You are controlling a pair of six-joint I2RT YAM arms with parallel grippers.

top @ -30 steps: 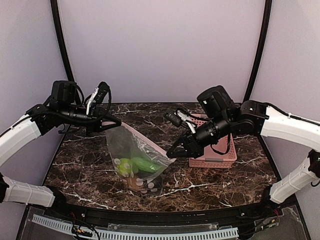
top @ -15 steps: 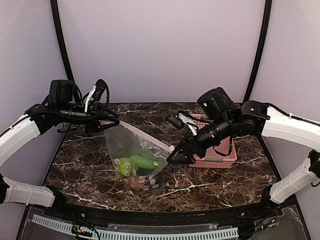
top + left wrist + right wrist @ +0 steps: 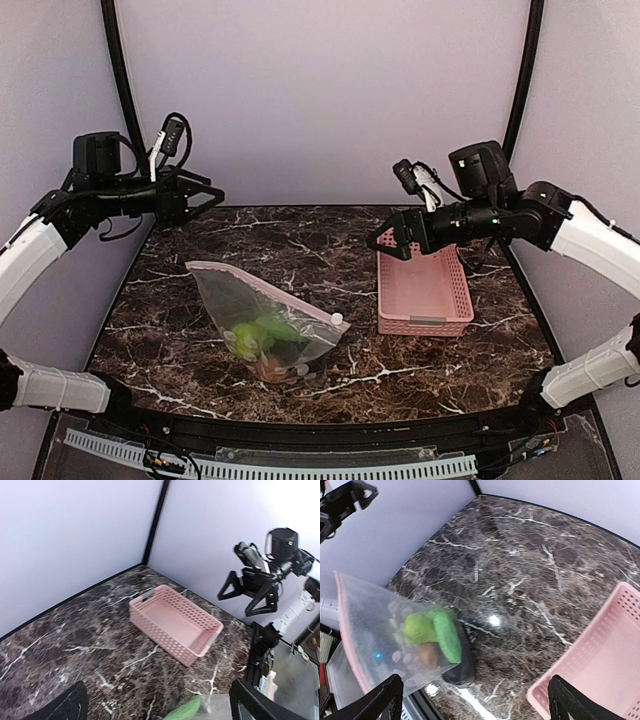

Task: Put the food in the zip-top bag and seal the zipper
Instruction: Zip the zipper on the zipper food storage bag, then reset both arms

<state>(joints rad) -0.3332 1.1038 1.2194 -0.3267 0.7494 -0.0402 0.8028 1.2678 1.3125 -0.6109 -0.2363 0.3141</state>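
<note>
Bag is lying on the table left of the basket, with the food sitting inside and the zipper running along its top edge. Left gripper and right gripper are both hanging up high, fingers spread wide, gripping nothing.

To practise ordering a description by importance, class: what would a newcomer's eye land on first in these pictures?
First, the clear dotted zip-top bag lying front left on the dark marble table, with bright green toy food bunched in its lower end. Next, the empty pink slotted basket to its right. Above them, the left gripper and right gripper hang open, holding nothing.
</note>
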